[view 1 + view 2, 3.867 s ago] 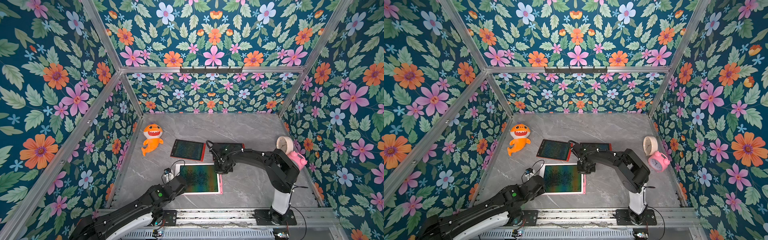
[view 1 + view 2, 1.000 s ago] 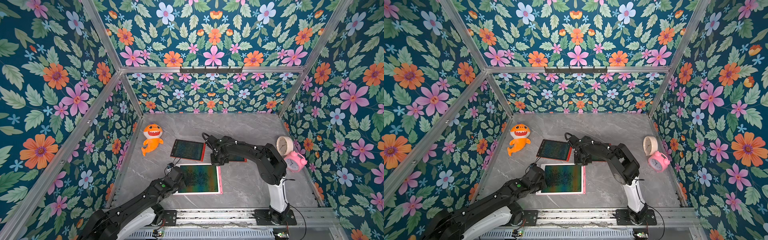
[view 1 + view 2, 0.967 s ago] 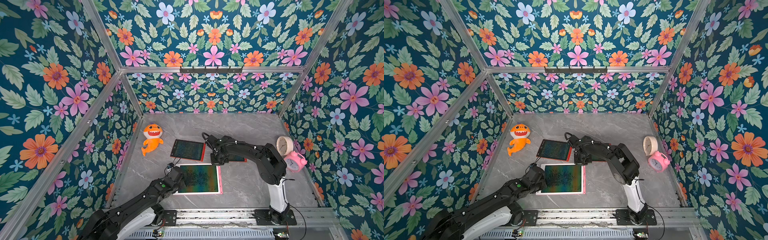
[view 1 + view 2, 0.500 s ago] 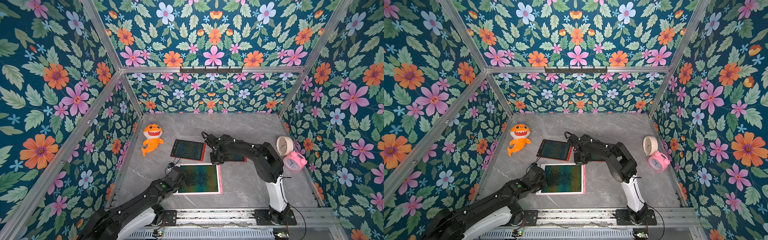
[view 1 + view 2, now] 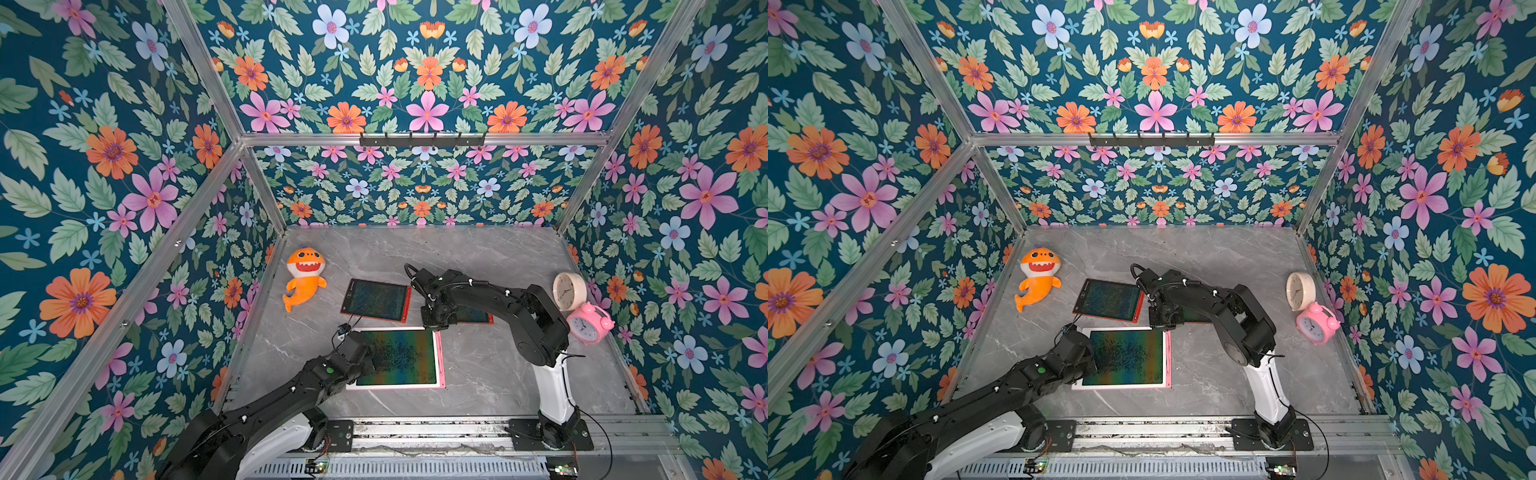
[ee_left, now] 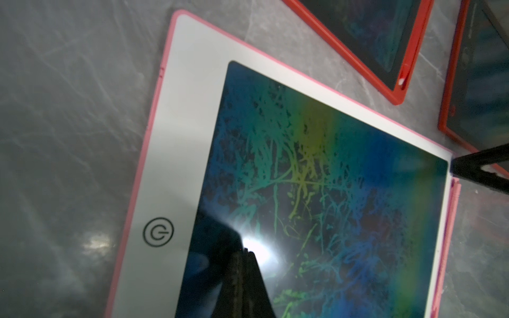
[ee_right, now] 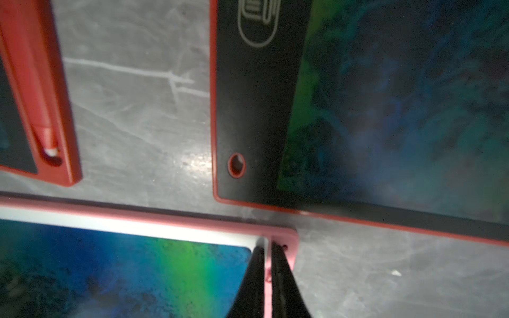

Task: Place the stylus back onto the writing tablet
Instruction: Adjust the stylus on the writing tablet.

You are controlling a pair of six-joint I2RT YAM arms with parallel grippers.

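The writing tablet is white-framed with a pink rim and a rainbow screen, and lies flat at the front middle in both top views. The pink stylus lies along its right edge, also seen as the stylus in the left wrist view. My right gripper points down at the tablet's far right corner. In the right wrist view the right gripper is closed to a thin slit with a pink sliver of the stylus end in it. My left gripper is shut, its tip on the screen near the tablet's left side.
Two red-framed tablets lie just beyond the white one, the right one partly under my right arm. An orange shark plush lies at the far left. A cream clock and a pink alarm clock stand by the right wall.
Over the last seconds my right gripper has slid along the tablet's right edge to its far corner. The left gripper has moved farther onto the tablet. Little has moved in the last second.
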